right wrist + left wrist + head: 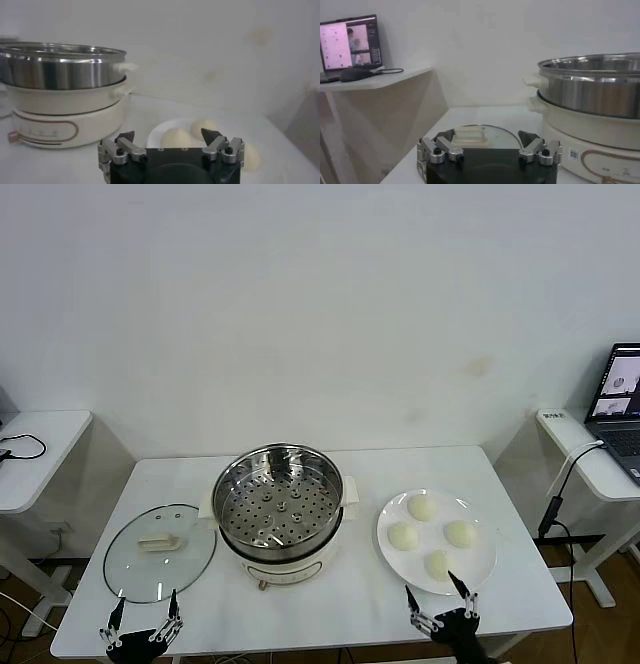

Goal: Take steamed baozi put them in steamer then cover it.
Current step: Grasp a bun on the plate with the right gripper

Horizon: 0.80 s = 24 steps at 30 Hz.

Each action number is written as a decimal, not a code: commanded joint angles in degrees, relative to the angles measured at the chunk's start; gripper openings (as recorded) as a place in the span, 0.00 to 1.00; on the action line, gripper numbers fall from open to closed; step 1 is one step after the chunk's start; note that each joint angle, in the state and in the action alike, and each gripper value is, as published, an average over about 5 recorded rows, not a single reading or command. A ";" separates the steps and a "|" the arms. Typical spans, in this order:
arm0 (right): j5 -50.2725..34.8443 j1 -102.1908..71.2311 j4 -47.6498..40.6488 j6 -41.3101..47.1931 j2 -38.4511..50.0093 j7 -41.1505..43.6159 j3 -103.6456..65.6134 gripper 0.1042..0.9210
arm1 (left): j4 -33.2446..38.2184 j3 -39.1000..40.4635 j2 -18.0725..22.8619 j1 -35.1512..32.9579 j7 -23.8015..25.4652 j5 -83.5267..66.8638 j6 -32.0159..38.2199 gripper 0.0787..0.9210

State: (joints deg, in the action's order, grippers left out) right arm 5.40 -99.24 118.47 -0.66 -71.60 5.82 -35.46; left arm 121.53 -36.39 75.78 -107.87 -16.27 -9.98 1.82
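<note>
Four steamed baozi (464, 531) sit on the white plate (484, 567), right of the steamer (278, 514). The cover (160, 551) lies flat on its left. My left gripper (145, 608) and right gripper (437, 596) wait wide open, holding nothing.

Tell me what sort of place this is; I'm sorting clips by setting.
Probably a lab or test room, not a kitchen: bare white wall, plain white table, and an open laptop on a side desk.
</note>
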 commanded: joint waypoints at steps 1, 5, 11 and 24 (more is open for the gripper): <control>17.44 6.71 -0.63 3.17 8.39 0.74 -3.87 0.88 | 1.97 -0.31 -0.33 0.84 -0.72 2.04 -6.25 0.88; 23.91 11.67 -2.92 4.79 15.48 4.68 -3.78 0.88 | 2.03 -0.59 -0.44 1.61 -0.22 4.97 -5.78 0.88; 28.10 19.87 -6.56 6.57 25.78 14.36 -1.04 0.88 | 2.29 0.09 -0.64 2.37 0.37 10.02 -4.38 0.88; 9.43 52.24 -19.35 10.85 49.32 33.69 26.21 0.88 | 5.14 1.97 1.43 1.29 0.60 14.20 -3.89 0.88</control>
State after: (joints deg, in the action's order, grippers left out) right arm 21.57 -68.87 106.85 7.81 -36.43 28.43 -26.23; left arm 125.50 -34.76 77.04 -106.48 -15.73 1.79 -1.51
